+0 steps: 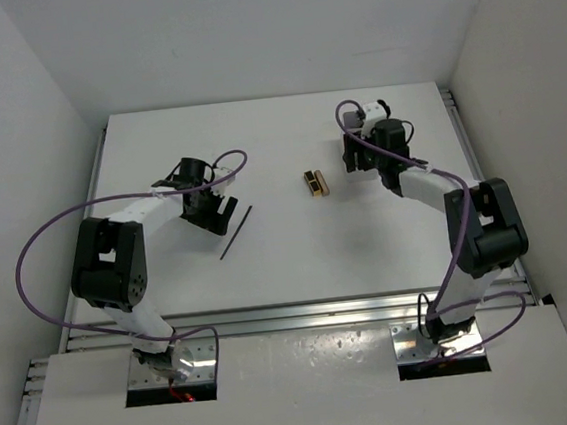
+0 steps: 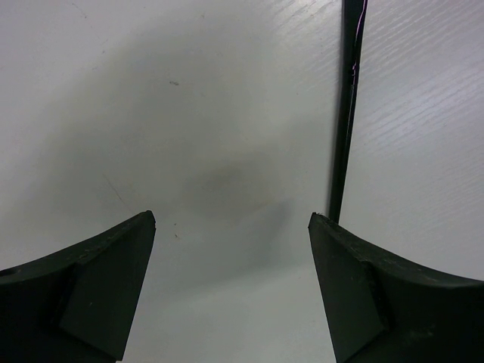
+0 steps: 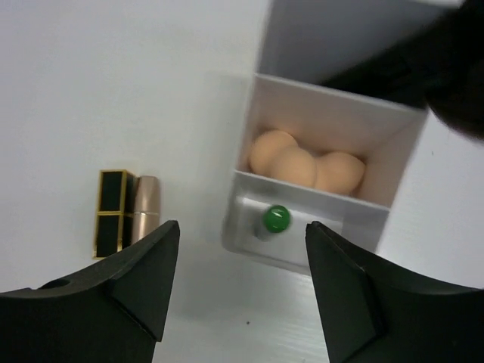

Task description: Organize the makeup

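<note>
A thin black stick (image 1: 236, 232) lies on the white table just right of my left gripper (image 1: 220, 215). In the left wrist view the stick (image 2: 344, 128) runs straight away from the right fingertip (image 2: 355, 272), and my left gripper (image 2: 231, 219) is open and empty over bare table. A black-and-gold case (image 1: 315, 182) lies mid-table, with a rose-gold tube (image 3: 145, 204) beside the case (image 3: 113, 212). My right gripper (image 3: 242, 224) is open and empty over the white box (image 3: 378, 121). A green-capped tube (image 3: 276, 219) stands in the box's front compartment. My right gripper (image 1: 356, 158) is right of the case.
The white compartmented box (image 1: 372, 111) stands at the back right, mostly hidden by my right arm. Its middle compartment holds three beige sponges (image 3: 302, 162). A dark blurred shape (image 3: 454, 68) fills its far part. A metal rail (image 1: 455, 116) runs along the table's right edge.
</note>
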Robot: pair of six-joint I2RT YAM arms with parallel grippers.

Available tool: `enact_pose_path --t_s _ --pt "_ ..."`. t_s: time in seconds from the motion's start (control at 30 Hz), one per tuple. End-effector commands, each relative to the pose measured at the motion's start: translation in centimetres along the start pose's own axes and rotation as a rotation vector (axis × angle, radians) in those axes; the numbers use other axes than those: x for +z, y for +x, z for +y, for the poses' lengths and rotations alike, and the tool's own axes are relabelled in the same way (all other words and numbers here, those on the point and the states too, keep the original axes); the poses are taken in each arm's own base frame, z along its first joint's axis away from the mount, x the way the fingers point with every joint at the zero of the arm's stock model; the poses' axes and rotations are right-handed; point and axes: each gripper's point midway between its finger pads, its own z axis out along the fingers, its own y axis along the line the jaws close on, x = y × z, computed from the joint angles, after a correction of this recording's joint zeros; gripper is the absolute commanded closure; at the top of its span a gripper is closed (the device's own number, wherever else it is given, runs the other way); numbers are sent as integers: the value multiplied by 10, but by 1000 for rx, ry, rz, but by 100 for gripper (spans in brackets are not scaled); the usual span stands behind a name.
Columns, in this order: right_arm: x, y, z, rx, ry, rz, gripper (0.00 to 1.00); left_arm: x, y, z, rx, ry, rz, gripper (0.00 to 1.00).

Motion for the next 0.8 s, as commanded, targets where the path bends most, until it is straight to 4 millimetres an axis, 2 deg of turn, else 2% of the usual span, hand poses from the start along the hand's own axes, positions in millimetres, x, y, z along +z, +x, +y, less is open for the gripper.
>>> enact_pose_path --t_s 0.0,0.03,0.07,0.1,0.13,0.17,0.2,0.23,0.27,0.3,0.33,0.37,0.4,0.43,0.5,0.53,0.57,0.63,0.67,0.7,0.73,0.77 --pt "-17 -58 34 -191 -40 -22 32 -8 -19 5 5 -3 -55 11" --pt "-21 -53 39 -198 -53 40 32 -8 -19 5 5 -3 -55 11" --pt "-28 -36 31 -169 11 127 32 -8 -19 5 5 -3 -55 11" --pt "-35 -29 28 -144 33 171 36 -11 -21 5 7 -6 -65 11" --pt "-43 -26 20 -86 90 181 45 -11 -21 5 7 -6 -66 11" --pt "-50 -9 6 -12 141 226 52 -10 -17 4 6 -3 -57 11" --pt "-60 -6 -9 39 172 234 58 -13 -18 8 -1 -10 -65 11" --pt "-68 -6 -14 123 193 230 68 -13 -18 8 -1 -10 -65 11" --pt "-83 14 -32 172 240 302 72 -11 -15 6 -2 1 -59 11" --pt "-96 25 -47 251 294 342 73 -11 -17 6 -10 -1 -68 11" --pt "-103 18 -64 326 348 308 71 -11 -17 6 -10 -1 -68 11" --pt "-119 38 -73 356 410 382 67 -11 -18 4 -10 10 -71 11" --pt "-131 44 -95 416 485 387 63 -8 -16 2 -11 22 -65 11" --pt "-142 45 -98 458 519 368 61 -8 -19 3 -9 19 -74 11" --pt "-155 70 -108 496 614 385 48 -8 -19 1 -18 28 -76 11" --pt "-160 66 -114 510 640 344 42 -8 -22 0 -17 35 -88 11" --pt "-170 73 -123 513 714 333 33 -8 -22 -1 -26 35 -88 11" --pt "-179 78 -130 528 771 316 24 -8 -22 -1 -26 35 -88 11" --pt "-182 82 -132 544 794 315 13 -8 -22 -1 -26 35 -88 11" --pt "-194 87 -144 536 884 319 7 -11 -24 0 -25 33 -96 11" --pt "-202 91 -153 556 943 317 4 -9 -20 -1 -26 35 -88 11" --pt "-210 98 -162 686 1045 279 2 -9 -20 -1 -26 35 -88 11"
